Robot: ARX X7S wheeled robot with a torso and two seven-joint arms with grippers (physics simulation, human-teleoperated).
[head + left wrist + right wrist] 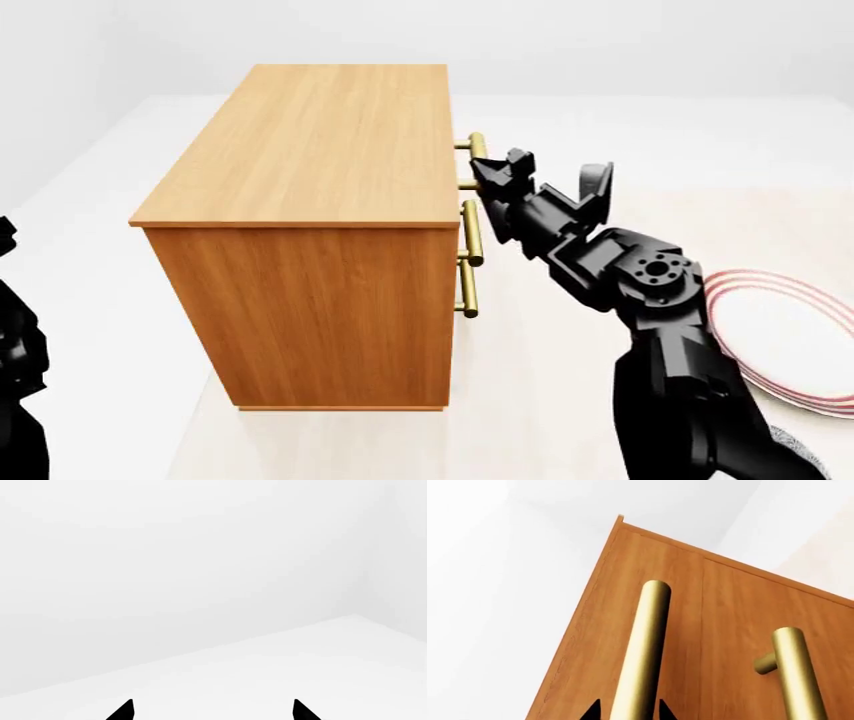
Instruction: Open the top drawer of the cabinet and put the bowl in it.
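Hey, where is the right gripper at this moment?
In the head view the right gripper is at the cabinet's front, right of it, at the top drawer's handle, which runs between its jaws in the right wrist view.

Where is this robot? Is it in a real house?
Probably not: it looks like a computer-made test room. Plain white walls, just one wooden cabinet with brass handles, and a red-ringed plate nearby.

- Plain white walls [601, 40] are seen behind the cabinet [320, 180].
- A white floor [94, 260] is seen left of the cabinet.
- A pale beige surface [534, 400] is spread at the cabinet's right.
- Even, soft light is cast throughout.
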